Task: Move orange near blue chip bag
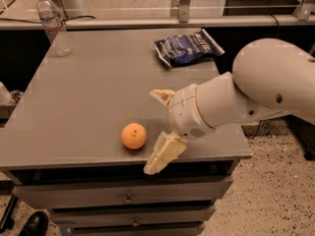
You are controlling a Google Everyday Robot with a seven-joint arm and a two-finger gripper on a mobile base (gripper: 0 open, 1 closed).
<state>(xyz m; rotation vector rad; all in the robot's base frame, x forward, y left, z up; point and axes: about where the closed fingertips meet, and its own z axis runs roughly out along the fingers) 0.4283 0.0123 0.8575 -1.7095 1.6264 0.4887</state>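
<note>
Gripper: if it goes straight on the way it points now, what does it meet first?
Probably the orange, lying just ahead of the open gripper near the front edge of the table; the gripper's height is unclear.
</note>
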